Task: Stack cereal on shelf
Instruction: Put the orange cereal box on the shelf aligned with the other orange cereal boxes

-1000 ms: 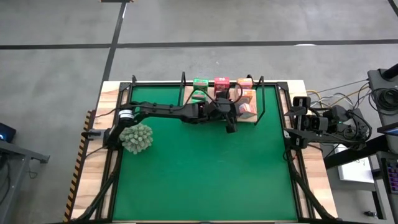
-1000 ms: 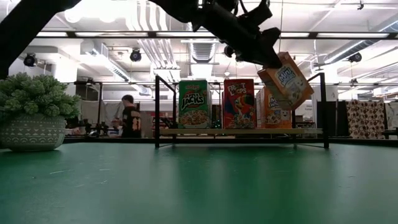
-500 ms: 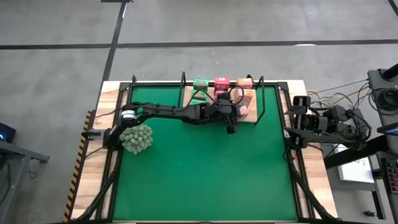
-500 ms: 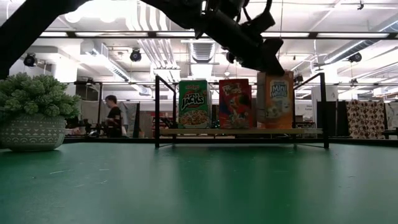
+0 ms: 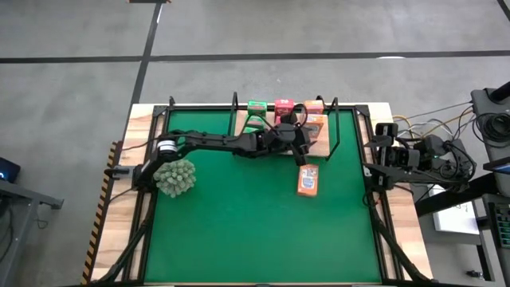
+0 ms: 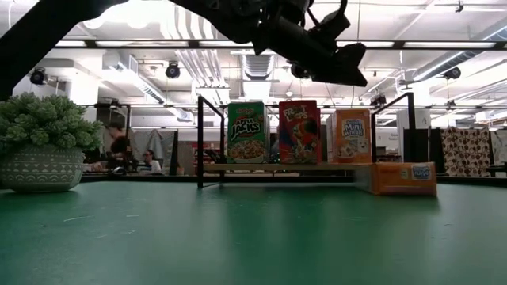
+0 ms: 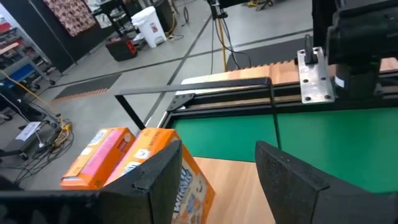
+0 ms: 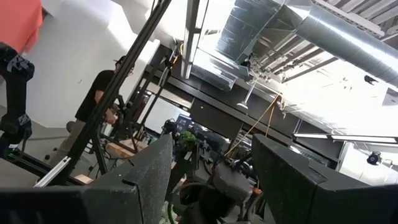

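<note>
**One orange pack off the shelf, left gripper empty above it**

On the shelf (image 6: 301, 167), the row is only partly readable. The low view shows three upright packs: a green cereal box (image 6: 248, 132), a pink-red box (image 6: 299, 132) and an orange box (image 6: 352, 136). From above, the left arm covers much of the board, so any packs behind or under it cannot be counted. The left wrist view shows two orange packs (image 7: 102, 155) close together. Both are cut off by a dark finger (image 7: 158, 180), and whether they touch is unclear.

A further orange pack (image 5: 308, 179) lies flat on the green mat (image 5: 239, 231), just in front of the shelf's right end and apart from the board.

The left arm reaches across from the table's left side to the shelf. The left gripper (image 5: 300, 153) hangs over the shelf's front edge, above the tops of the standing packs in the low view. Its fingers are spread with nothing between them.

The right gripper (image 8: 212, 149) waits well to the right of the shelf at the table's edge. It is tipped up toward the ceiling, fingers apart and empty. A potted spiky plant (image 5: 175, 177) stands well left of the shelf.
</note>
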### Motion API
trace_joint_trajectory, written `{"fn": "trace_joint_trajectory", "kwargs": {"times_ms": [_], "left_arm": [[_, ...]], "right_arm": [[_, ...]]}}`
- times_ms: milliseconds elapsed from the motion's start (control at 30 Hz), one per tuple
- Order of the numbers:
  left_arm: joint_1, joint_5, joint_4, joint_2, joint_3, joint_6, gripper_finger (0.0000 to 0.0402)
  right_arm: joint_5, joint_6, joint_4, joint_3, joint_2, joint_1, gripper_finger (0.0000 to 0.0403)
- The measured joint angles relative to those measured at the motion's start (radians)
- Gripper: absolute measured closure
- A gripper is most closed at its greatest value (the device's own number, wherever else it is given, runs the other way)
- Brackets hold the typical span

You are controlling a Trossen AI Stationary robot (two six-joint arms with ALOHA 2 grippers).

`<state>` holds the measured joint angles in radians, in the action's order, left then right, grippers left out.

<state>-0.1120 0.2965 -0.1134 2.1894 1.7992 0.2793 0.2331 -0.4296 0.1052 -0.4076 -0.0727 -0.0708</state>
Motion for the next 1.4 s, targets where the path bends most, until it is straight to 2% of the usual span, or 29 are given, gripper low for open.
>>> {"fn": "trace_joint_trajectory", "kwargs": {"times_ms": [200, 333, 400, 600, 733, 933, 1167, 1400], "left_arm": [[0.020, 0.000, 0.049, -0.015, 0.025, 0.031, 0.0216], [0.060, 0.000, 0.138, -0.042, 0.051, 0.097, 0.0216], [0.083, 0.000, 0.174, -0.068, 0.047, 0.134, 0.0216], [0.146, 0.010, 0.265, -0.193, -0.015, 0.149, 0.0216], [0.204, 0.026, 0.269, -0.300, -0.115, 0.128, 0.0217], [0.298, 0.131, 0.234, -0.462, -0.331, 0.085, 0.0228], [0.371, 0.131, 0.113, -0.619, -0.584, 0.071, 0.0240], [0.381, 0.132, -0.003, -0.716, -0.797, 0.045, 0.0247]], "right_arm": [[-0.003, 0.007, -0.005, 0.000, 0.000, 0.000, 0.0193], [-0.096, 0.034, -0.005, 0.000, -0.002, 0.000, 0.0193], [-0.135, 0.038, -0.005, 0.000, -0.012, 0.000, 0.0193], [-0.140, 0.066, 0.013, -0.009, -0.079, 0.000, 0.0193], [-0.140, 0.103, 0.017, -0.027, -0.157, 0.000, 0.0193], [-0.139, 0.193, 0.014, -0.057, -0.277, 0.001, 0.0213], [-0.137, 0.365, -0.002, -0.063, -0.391, 0.001, 0.0276], [-0.137, 0.589, -0.095, -0.063, -0.495, 0.001, 0.0348]]}}
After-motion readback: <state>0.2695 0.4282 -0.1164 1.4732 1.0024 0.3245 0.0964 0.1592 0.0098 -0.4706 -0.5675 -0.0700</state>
